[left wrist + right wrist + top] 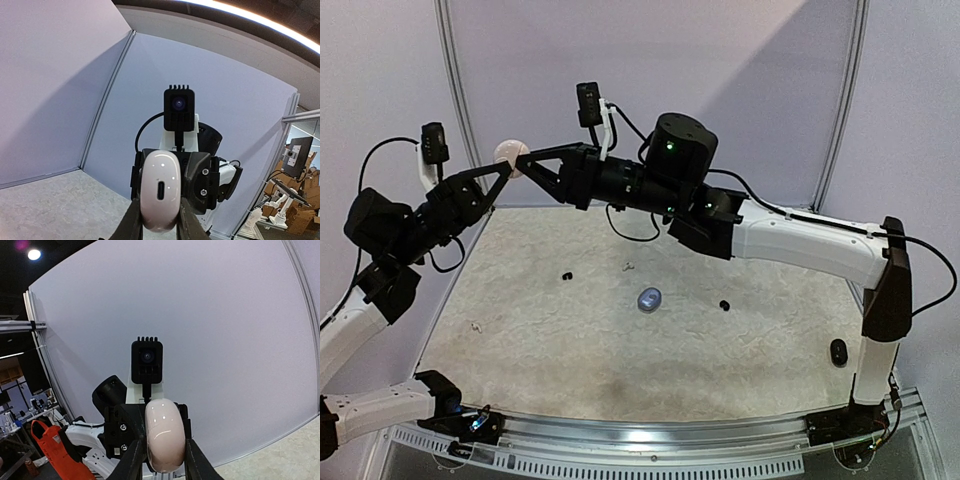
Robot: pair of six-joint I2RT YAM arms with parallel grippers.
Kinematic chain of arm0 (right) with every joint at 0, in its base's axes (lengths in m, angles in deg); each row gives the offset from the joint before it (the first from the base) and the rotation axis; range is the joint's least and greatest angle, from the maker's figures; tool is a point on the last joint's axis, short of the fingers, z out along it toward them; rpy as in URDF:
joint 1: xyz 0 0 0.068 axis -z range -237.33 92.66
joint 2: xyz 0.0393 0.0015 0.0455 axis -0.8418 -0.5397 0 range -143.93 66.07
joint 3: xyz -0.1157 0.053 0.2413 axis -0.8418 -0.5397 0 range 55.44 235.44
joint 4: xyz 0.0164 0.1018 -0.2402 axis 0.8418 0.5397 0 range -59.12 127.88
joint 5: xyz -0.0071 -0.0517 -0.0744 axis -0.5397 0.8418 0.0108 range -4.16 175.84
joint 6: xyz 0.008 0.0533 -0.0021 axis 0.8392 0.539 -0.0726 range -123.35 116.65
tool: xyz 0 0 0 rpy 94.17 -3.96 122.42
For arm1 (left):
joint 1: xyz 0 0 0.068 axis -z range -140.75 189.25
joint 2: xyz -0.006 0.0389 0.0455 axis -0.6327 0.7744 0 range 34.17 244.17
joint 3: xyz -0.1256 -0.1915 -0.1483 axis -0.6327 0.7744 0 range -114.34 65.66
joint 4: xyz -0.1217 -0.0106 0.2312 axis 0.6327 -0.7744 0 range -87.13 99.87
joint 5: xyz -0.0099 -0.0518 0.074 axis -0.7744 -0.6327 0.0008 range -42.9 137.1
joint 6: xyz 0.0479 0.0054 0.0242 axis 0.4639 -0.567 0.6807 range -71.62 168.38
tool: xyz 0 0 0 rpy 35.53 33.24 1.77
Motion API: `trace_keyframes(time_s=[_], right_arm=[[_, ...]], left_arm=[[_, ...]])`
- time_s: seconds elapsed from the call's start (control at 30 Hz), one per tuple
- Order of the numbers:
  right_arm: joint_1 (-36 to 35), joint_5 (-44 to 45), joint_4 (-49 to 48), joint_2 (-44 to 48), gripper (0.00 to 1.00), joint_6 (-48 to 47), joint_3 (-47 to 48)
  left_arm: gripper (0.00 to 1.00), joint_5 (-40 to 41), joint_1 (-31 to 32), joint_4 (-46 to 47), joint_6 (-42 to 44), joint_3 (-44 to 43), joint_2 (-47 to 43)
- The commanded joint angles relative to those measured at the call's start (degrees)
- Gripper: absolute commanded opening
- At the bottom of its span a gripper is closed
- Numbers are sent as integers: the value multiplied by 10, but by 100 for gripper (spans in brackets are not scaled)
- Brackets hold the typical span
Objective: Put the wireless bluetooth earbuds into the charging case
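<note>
Wireless bluetooth earbuds (566, 275), small black ones lying apart on the table (520, 350); pale charging case (508, 157) raised at far left, left gripper (503, 170) clamped on it; right gripper (523, 160) closing on it too

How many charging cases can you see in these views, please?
3: a pale charging case held in the air between the left gripper and right gripper, a silvery-grey case mid-table, and a black case beside the right arm. None seems hidden.

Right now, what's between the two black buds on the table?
Top view: a silvery-grey case sits between the left black bud and the right black bud, touching neither.
</note>
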Motion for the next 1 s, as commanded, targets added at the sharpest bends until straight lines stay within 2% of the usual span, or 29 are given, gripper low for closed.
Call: trace_keyframes(time_s=[0.0, 0.1, 0.17, 0.27, 0.4, 0.43, 0.5, 0.57, 0.63, 0.8, 0.9, 0.97], right_arm=[[-3, -18, 11, -21, 28, 2, 33], [-3, -39, 36, -36, 24, -3, 61], [-3, -55, 39, -45, 17, -2, 73], [-3, -61, 29, -47, 0, -1, 70], [-3, -60, 55, -33, 0, -26, 61], [-2, -58, 68, -28, 0, -35, 55], [-3, -48, 99, -12, 0, -62, 37], [-1, -31, 141, 13, 0, -91, 10], [-1, -7, 200, 37, 0, -131, -2], [-2, 55, 389, 94, 0, -225, -2], [-10, 84, 500, 107, 0, -289, 24], [-27, 117, 578, 102, 0, -363, 52]], left_arm=[[0, 4, 7, 14, 3, 12, 2], [0, 5, 7, 15, 3, 10, 2], [0, 5, 7, 16, 3, 9, 2], [0, 6, 7, 12, 3, 10, 0], [0, 11, 7, -15, 15, 16, -8], [8, 15, 7, -32, 23, 16, -13], [47, 16, 4, -74, 58, 12, -23], [81, 3, 0, -121, 121, 4, -35], [90, -4, -1, -189, 214, -10, -49], [94, -48, -2, -439, 498, -74, -56], [90, -92, -2, -614, 665, -128, -29], [83, -111, -1, -713, 754, -165, -3]])
